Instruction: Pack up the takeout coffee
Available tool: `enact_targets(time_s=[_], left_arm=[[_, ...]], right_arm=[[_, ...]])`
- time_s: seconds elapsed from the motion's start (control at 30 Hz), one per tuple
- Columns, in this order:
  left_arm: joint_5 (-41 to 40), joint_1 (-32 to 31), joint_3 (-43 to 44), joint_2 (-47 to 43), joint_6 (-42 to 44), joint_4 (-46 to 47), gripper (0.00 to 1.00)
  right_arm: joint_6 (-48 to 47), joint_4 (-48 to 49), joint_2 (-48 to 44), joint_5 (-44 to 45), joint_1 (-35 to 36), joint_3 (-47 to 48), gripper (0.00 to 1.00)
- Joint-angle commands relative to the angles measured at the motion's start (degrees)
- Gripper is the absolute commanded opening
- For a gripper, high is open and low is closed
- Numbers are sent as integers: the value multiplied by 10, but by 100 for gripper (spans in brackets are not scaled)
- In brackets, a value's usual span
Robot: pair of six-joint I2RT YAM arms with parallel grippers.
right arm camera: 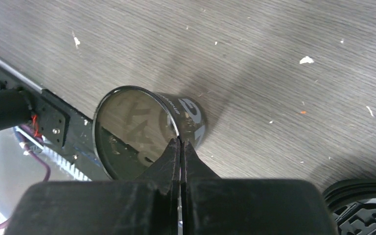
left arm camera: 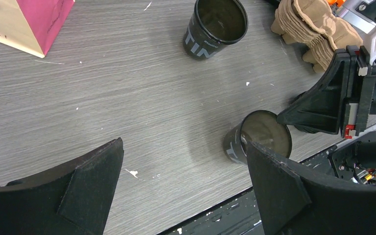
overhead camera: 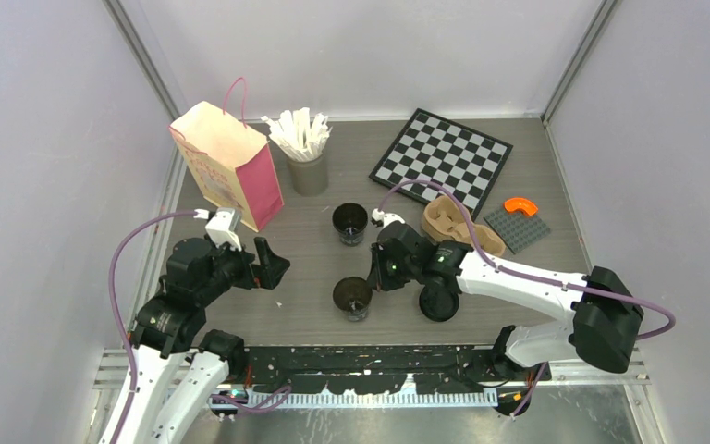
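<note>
Near cup: a small dark see-through plastic cup (overhead camera: pixel 353 298) without a lid. It stands upright, mouth up, on the surface (overhead camera: pixel 314 268) close to the front edge, between the two arms.
Far cup: a second dark cup (overhead camera: pixel 349 222), also open and upright. It is at 12 o'clock from the near cup, well apart from it.
Lids: black lids (overhead camera: pixel 439 301), stacked as it seems, at 3 o'clock from the near cup, just beside the right arm (overhead camera: pixel 518 277).
Right jaws: clenched at the near cup's rim, on its 2 o'clock side. In the wrist view one finger sits inside the mouth and the other outside the wall, so I judge the thin rim is pinched between them.
Right arm pose: it reaches low from its base at the right across to the left, with the wrist tipped down onto the cup.
Left jaws: released and spread wide, nothing between them. They hang over bare surface, with the near cup at about 4 o'clock from them and the far cup at 2 o'clock.
Left arm pose: the left arm (overhead camera: pixel 185 296) is folded close to its base, with the pink bag (overhead camera: pixel 231 166) at 11 o'clock.
Deciding relation: the brown carrier (overhead camera: pixel 458 227) lies at 2 o'clock from the near cup, beyond the right wrist. The right arm is the nearer one. The cup's long axis is vertical, so I expect the right jaws to let go and leave it standing here.
Risk: a pinch on one side of the rim may let the cup tilt or bend its plastic wall.
</note>
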Motion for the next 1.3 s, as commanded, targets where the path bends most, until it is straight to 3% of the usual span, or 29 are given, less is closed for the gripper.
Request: enact_targets(time_s=[0.0,0.23,0.43,0.57,0.97,1.27], left_arm=[[-3,2,0,9,-5,14,98],[-5,2,0,6,-5,14,98],[-5,2,-1,7,-5,14,98],[-5,2,-1,8,-4,14,98],[29,2,-5,39,-10,30,100],[91,2,-4,65,-51,44,100]], right_arm=[[1,63,-25,38,3,-16,0],[16,77,-31,46,3,-41,3],[13,31,-66,66,3,-21,29],[19,0,-99,77,3,-9,39],[192,-227,-167,279,3,-25,39],[160,-218,-126,254,3,-40,38]])
